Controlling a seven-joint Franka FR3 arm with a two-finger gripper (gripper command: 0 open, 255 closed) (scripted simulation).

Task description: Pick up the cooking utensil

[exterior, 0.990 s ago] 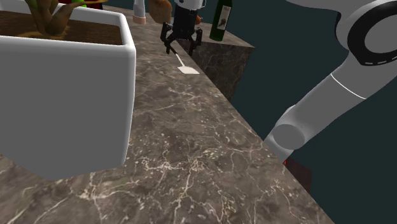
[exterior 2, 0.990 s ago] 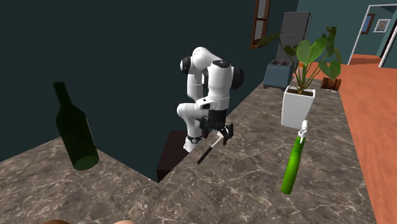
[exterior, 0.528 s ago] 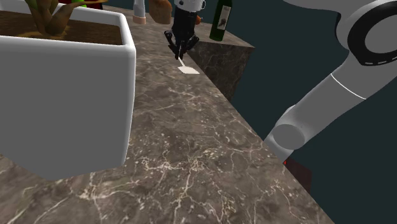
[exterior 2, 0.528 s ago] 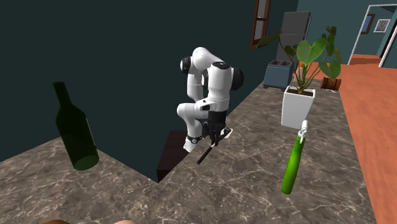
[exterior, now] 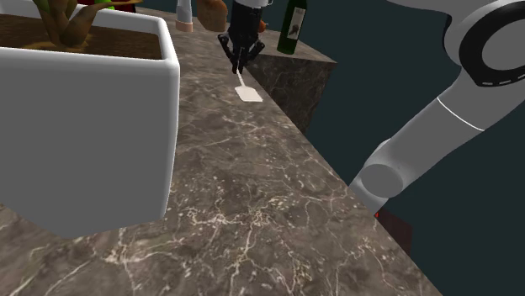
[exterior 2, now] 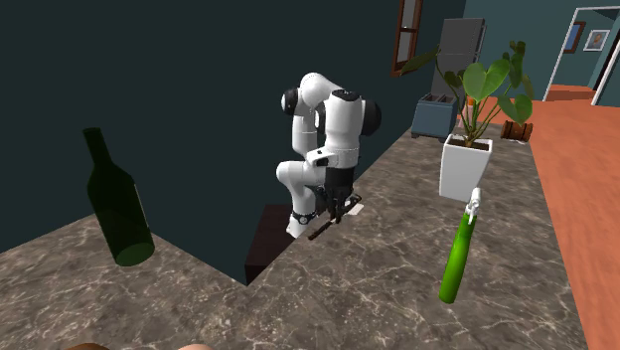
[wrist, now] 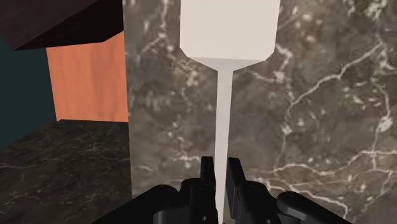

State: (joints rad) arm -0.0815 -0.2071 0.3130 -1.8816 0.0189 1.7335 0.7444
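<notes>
From where I stand, the all-black two-finger gripper (exterior: 240, 55) is at the top of the shoulder view, just left of the middle, pointing down at the dark, white-veined marble counter (exterior: 252, 193). Its fingers are drawn in narrow and pinch the thin handle of a white spatula with a flat square blade (exterior: 249, 93). The blade is just below the gripper in that frame, close to the counter's right-hand edge. I cannot tell whether the blade rests on the stone or hangs just above it.

Along the hand, the two black fingertips (wrist: 207, 173) press on either side of the handle at the bottom middle of the frame, and the blade is at the top. A strip of orange floor (wrist: 89, 76) shows at the left, past the counter's edge.

In the second exterior view the white arm (exterior 2: 336, 124) folds down at the centre, and the spatula slants under the hand.

A white square planter (exterior: 84, 126) fills the left of the shoulder view. A dark green wine bottle (exterior: 293, 25) stands at the top, right of the gripper. A bright green bottle (exterior 2: 459, 254) stands at the lower right of the second exterior view, well apart from the spatula.
</notes>
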